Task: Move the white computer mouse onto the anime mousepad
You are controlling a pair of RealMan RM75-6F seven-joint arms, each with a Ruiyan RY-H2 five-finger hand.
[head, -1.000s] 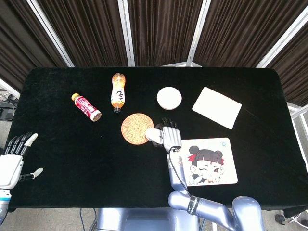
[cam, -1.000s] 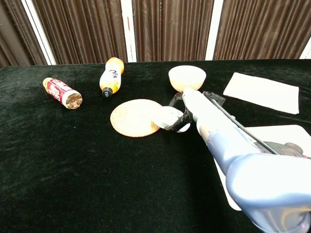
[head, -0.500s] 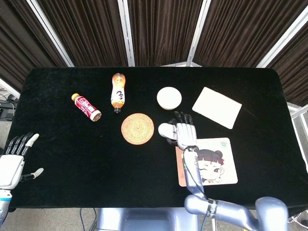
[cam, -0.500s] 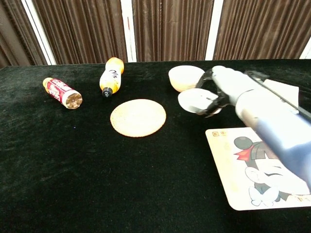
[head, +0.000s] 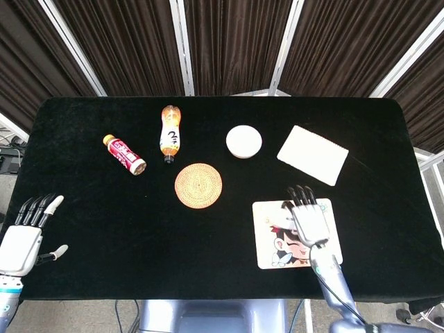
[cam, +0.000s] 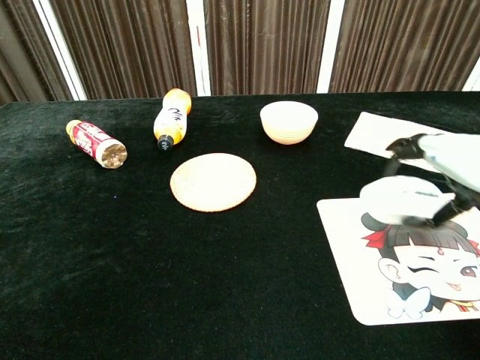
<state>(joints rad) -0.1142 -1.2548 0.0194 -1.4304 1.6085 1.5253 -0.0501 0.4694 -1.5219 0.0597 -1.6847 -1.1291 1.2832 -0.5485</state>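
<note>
The white computer mouse [cam: 396,199] is held by the right hand [head: 306,220] over the upper part of the anime mousepad [cam: 390,289]; in the chest view its long axis runs roughly left to right, the rounded free end pointing left, away from the palm; whether it touches the pad cannot be told. The right hand's fingers are curled over the mouse from above, and in the head view the mouse is only partly hidden beneath them.

The left hand [head: 26,232] is seen at the near left edge of the black table [head: 104,208], fingers apart and holding nothing.

A white bowl [cam: 289,121] stands upright behind the pad; nothing can be seen inside it. A round woven coaster [cam: 213,181] lies left of the pad, well apart from it; an orange bottle [cam: 172,116] and a red bottle [cam: 96,143] lie on their sides further left; a white cloth [head: 312,154] lies flat at the far right.
</note>
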